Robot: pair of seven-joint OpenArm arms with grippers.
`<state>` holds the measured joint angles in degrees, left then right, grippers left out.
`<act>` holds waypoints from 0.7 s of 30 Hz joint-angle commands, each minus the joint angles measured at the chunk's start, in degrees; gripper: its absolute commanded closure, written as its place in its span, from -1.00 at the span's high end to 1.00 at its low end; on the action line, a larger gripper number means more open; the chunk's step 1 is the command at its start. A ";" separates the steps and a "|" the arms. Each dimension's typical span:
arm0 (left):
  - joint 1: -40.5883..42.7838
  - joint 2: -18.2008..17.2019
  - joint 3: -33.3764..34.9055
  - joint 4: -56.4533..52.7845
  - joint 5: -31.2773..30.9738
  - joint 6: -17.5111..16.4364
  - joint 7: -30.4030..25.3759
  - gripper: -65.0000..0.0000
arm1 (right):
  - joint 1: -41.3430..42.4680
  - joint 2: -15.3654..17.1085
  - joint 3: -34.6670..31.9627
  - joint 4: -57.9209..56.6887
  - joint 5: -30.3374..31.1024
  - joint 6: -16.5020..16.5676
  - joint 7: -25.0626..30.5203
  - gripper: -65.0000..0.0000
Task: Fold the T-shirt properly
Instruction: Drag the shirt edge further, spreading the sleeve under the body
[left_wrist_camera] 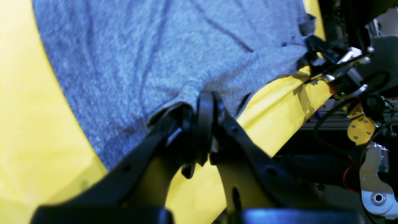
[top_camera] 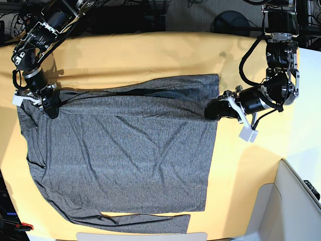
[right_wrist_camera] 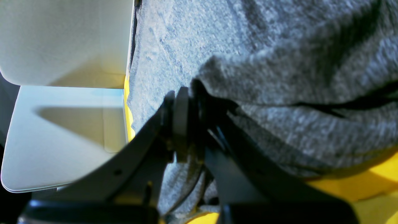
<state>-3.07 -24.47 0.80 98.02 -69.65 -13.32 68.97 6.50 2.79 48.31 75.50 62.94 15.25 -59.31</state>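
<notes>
The heather-grey T-shirt [top_camera: 130, 150] lies spread on the yellow cloth [top_camera: 150, 52]. Its upper part is doubled over into a creased band running between the two grippers, and one long sleeve lies along its near edge. At the shirt's right edge in the base view, my left gripper [top_camera: 213, 110] is shut on a pinch of the fabric; the left wrist view shows the black fingertips of that gripper [left_wrist_camera: 203, 99] closed on a grey fold [left_wrist_camera: 186, 90]. My right gripper [top_camera: 51, 108] is shut on the shirt's left upper corner, its tips [right_wrist_camera: 186, 93] buried in bunched fabric [right_wrist_camera: 279, 77].
A white panel [top_camera: 296, 201] stands at the table's near right corner, and a white surface [right_wrist_camera: 62, 130] shows beside the shirt in the right wrist view. Cables and arm bases crowd the far edge [top_camera: 150, 10]. Bare yellow cloth [top_camera: 241, 165] lies right of the shirt.
</notes>
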 commanded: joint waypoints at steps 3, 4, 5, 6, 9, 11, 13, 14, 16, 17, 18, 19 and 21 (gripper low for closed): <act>-0.84 -0.63 -0.05 0.22 -0.81 -0.17 -0.71 -0.99 | -0.57 -0.37 0.08 -0.56 -1.09 -0.61 -0.16 -0.98; -0.49 -0.63 -0.05 -0.30 -0.81 -0.17 -0.71 -0.99 | -1.10 -0.37 0.08 -0.65 -1.18 -0.61 -0.16 -0.98; -0.31 -0.63 -0.05 -0.92 -0.81 -0.17 -0.79 -0.99 | -1.36 -0.46 0.08 -0.65 -1.18 -0.61 -0.16 -0.98; -0.05 -0.63 -0.05 -1.53 -0.81 -0.17 -0.79 -0.99 | -1.62 -0.55 -0.01 -0.65 -1.18 -0.61 -0.16 -0.98; 1.00 -0.63 -0.05 -3.38 0.24 -0.17 -1.06 -0.98 | -2.24 -0.55 -0.01 -0.82 -1.27 -0.61 -0.16 -0.98; 1.27 -0.63 -0.05 -3.38 2.61 -0.17 -1.15 -0.94 | -2.33 -0.55 -0.01 -0.82 -1.27 -0.61 -0.16 -0.97; 1.27 -0.63 -0.05 -3.38 4.90 -0.17 -0.62 -0.82 | -2.59 -0.55 -0.01 -0.82 -1.27 -0.61 -0.16 -0.97; 1.36 -0.63 0.04 -3.38 5.60 -0.17 -0.53 -0.74 | -2.94 -0.55 -0.01 -0.82 -1.27 -0.61 -0.16 -0.96; 2.41 -0.81 0.04 -3.38 6.04 -0.17 -0.53 -0.50 | -3.21 -0.46 -0.01 -0.65 -1.27 -0.61 -0.16 -0.86; 2.76 -0.81 0.04 -3.38 6.04 -0.17 -0.53 -0.40 | -3.21 -0.37 -0.01 -0.56 -1.27 -0.61 -0.16 -0.77; 2.85 -0.81 0.04 -3.38 6.04 -0.17 -0.53 -0.34 | -3.29 -0.37 -0.01 -0.47 -1.27 -0.61 -0.25 -0.66; 2.85 -0.81 0.04 -3.38 6.04 -0.17 -0.53 -0.31 | -3.38 -0.37 -0.01 -0.38 -1.18 -0.61 -0.34 -0.53; 2.85 -0.81 0.13 -3.38 6.04 -0.17 -0.53 -0.30 | -3.73 -0.37 -0.01 -0.30 -1.00 -0.70 -0.34 -0.29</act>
<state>1.08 -24.49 1.15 93.71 -62.52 -13.30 69.17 3.97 2.59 48.23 75.72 64.97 16.95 -57.91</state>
